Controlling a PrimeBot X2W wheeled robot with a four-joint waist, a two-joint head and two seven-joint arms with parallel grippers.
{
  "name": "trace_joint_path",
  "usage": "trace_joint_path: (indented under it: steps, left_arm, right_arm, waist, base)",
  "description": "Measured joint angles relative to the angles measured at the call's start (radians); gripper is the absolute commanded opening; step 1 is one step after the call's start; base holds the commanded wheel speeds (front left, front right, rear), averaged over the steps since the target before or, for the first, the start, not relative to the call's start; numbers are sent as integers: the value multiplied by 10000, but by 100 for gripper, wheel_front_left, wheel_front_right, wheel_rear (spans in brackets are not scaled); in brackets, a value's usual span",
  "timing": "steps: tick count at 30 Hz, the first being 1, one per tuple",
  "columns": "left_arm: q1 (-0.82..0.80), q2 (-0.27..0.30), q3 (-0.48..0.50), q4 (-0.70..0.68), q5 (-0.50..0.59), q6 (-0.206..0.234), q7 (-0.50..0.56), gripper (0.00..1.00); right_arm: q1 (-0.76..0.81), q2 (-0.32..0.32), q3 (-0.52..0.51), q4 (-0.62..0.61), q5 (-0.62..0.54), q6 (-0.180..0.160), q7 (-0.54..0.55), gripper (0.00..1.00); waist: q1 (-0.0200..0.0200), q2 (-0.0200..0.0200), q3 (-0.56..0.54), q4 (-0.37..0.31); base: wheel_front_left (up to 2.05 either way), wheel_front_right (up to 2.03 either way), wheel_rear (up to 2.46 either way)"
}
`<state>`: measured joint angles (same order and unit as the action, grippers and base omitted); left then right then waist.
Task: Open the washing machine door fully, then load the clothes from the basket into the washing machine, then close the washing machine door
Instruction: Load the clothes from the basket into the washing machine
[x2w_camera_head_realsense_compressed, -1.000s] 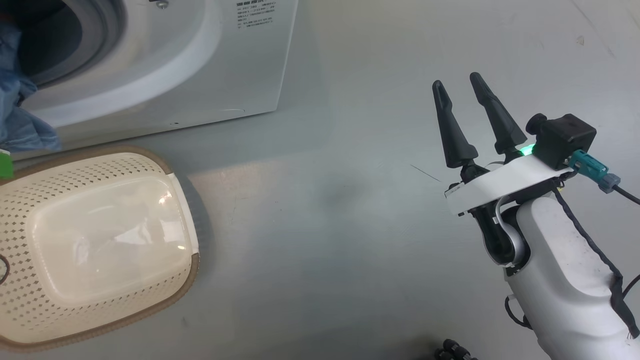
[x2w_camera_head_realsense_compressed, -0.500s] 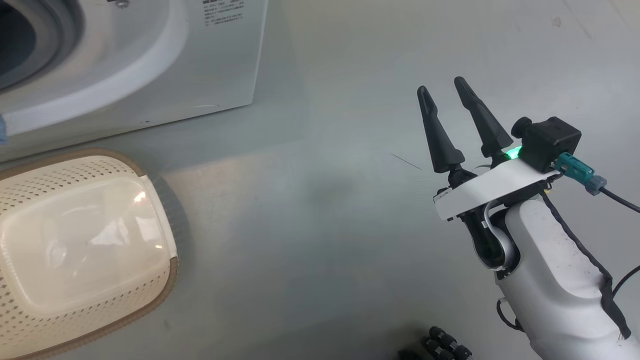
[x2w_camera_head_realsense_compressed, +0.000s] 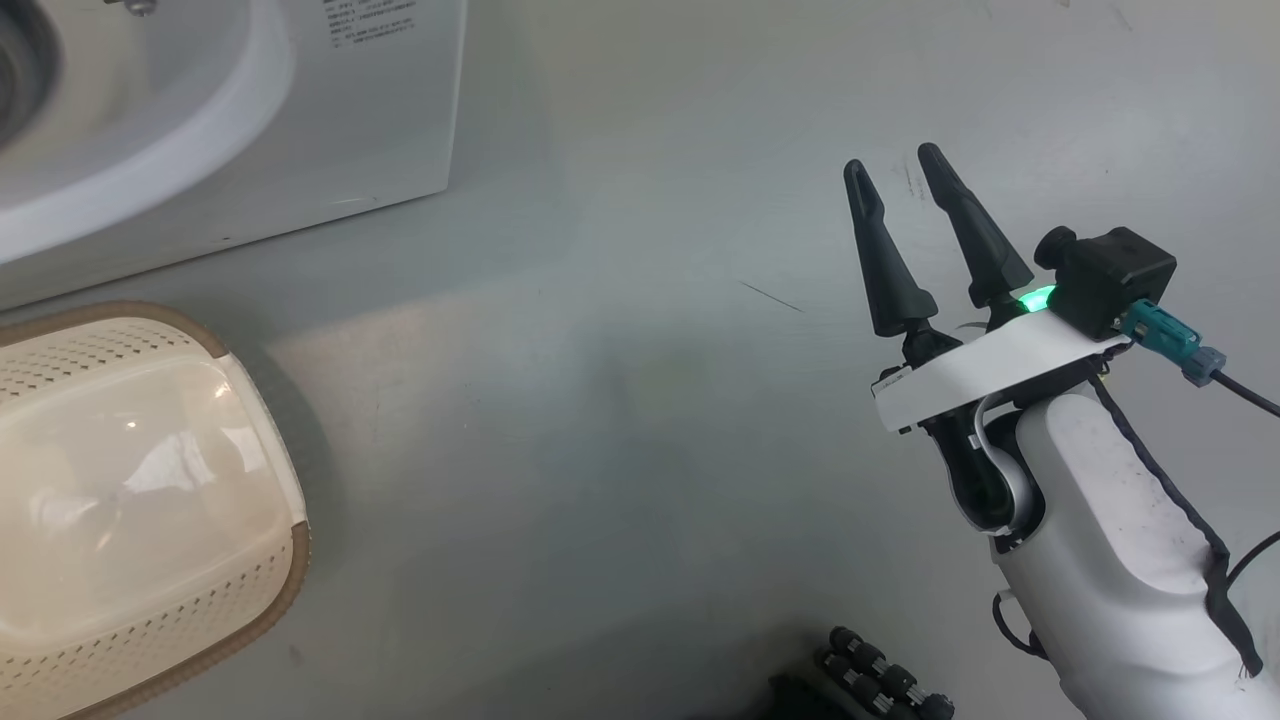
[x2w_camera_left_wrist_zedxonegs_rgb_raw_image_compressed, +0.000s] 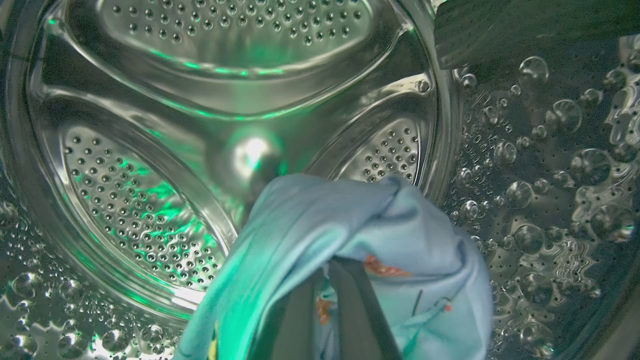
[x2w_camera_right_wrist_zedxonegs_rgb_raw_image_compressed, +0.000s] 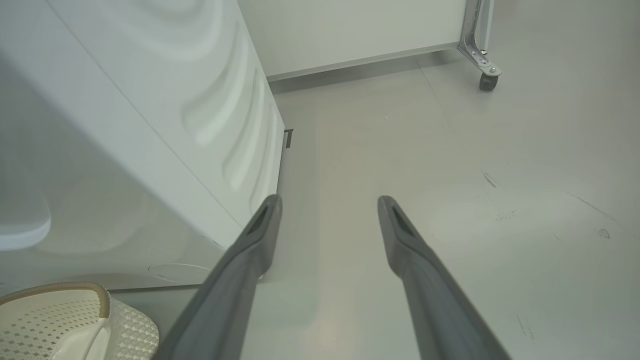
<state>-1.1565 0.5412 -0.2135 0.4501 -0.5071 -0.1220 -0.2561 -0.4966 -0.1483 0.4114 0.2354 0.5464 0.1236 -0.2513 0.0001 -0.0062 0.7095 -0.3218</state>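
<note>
Inside the washing machine (x2w_camera_head_realsense_compressed: 300, 120) now: the left gripper (x2w_camera_left_wrist_zedxonegs_rgb_raw_image_compressed: 332, 285) is seen deep in the steel drum (x2w_camera_left_wrist_zedxonegs_rgb_raw_image_compressed: 150, 200), its jaws clamped together on a light blue garment (x2w_camera_left_wrist_zedxonegs_rgb_raw_image_compressed: 400, 225) printed with small orange figures. The cloth is bunched over and around the fingertips and draped to the right and down past the bottom edge of the wrist view, so no clear long axis can be made out. The perforated back wall of the drum lies straight ahead along the fingers, well apart from the cloth, and nothing is seen between the two. The loading step is judged to be at the point of release: the jaws need only be parted for the garment to drop onto the drum wall below. One risk is noted: folds wrapped round the fingers may cling and be dragged back toward the opening when the arm is drawn out.

The right gripper (x2w_camera_head_realsense_compressed: 890, 160) is held over the bare floor (x2w_camera_head_realsense_compressed: 620, 400), right of the machine and well apart from it, jaws wide apart with nothing between them. The basket (x2w_camera_head_realsense_compressed: 180, 625) is set at the near left, just in front of the machine. The part in view looks bare inside, though its left end is cut off. A caster (x2w_camera_right_wrist_zedxonegs_rgb_raw_image_compressed: 486, 82) is spotted far off by the wall, out of the way.
</note>
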Motion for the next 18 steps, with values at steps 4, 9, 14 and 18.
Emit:
trace_joint_path:
  steps: [4, 9, 14, 18]
  left_arm:
    - [-22, -144, -19, 702, -38, 2, 21, 43]
    - [327, -426, -98, 1988, -380, 12, 502, 100]
    - [426, -571, -163, 2435, -581, 12, 708, 100]
    - [425, -702, -163, 2685, -692, 12, 635, 100]
  right_arm:
    - [-1, 56, 0, -2, 0, 0, 0, 100]
    - [-4, 73, 0, 0, 0, 0, 0, 100]
    - [-9, 71, -6, 10, -6, 0, 0, 100]
    - [-19, 75, -27, 38, -8, 0, 0, 100]
  waist:
    - [0, 0, 65, -7]
    - [0, 0, 93, 42]
    - [0, 0, 85, 116]
    - [0, 0, 39, 175]
  base:
    - [0, 0, 0]
    - [0, 0, 0]
    - [0, 0, 0]
    - [0, 0, 0]
